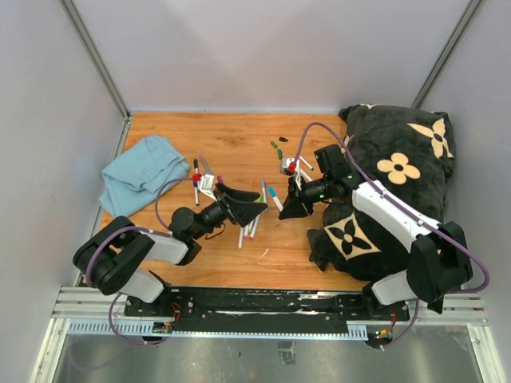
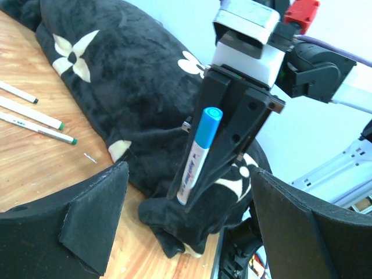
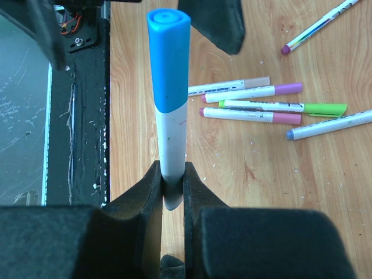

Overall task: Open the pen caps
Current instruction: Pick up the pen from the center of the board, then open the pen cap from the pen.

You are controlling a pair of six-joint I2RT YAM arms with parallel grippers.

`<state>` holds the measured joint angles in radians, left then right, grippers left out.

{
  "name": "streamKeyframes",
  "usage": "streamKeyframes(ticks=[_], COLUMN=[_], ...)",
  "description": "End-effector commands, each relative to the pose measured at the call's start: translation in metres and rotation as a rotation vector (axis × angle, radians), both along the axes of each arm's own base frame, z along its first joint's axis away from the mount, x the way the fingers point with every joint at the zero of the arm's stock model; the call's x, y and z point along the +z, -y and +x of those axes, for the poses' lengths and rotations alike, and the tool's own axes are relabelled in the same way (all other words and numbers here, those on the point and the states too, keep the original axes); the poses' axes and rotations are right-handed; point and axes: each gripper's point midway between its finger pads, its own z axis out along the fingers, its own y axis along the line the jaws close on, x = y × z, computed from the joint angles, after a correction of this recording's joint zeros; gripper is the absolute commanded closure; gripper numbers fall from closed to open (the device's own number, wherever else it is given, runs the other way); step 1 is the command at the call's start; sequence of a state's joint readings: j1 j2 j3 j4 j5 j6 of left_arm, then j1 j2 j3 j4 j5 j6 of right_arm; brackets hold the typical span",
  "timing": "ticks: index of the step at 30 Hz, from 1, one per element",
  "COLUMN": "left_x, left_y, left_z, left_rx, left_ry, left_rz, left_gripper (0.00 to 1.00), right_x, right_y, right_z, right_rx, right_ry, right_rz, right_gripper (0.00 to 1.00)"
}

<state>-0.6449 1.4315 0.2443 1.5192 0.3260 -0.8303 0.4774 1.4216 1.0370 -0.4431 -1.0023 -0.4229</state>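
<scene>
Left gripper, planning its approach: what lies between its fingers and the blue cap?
Nothing: in the left wrist view, bare air separates the left gripper from the blue cap on the marker the right gripper holds.

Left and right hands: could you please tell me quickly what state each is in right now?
Left hand: open, holding nothing.
Right hand: closed on the blue-capped marker.
</scene>
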Motion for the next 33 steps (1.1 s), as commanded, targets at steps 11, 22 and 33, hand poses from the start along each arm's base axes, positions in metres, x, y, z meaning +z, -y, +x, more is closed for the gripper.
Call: streamKeyframes(ticks=[11, 22, 33], left_x=[0.024, 0.012, 0.010], left_y=[0.024, 0.031, 0.033], left_z=[0.025, 0.026, 0.023], left_rx=[0.014, -0.010, -0.028], left_ry=[0.068, 0.046, 0.041], left_rz=[-0.007, 0.049, 0.053], left_gripper=[0.39, 0.58, 1.00], right_x=[-0.003, -0.004, -0.003], right_y=[-0.006, -0.008, -0.010], right_z=[-0.004, -0.005, -0.008], right_rx=[0.054, 0.060, 0.065], right_ry=[-0.035, -0.038, -0.051], right_rz=[-0.003, -0.008, 0.001], right_gripper=[0.99, 0.99, 0.87])
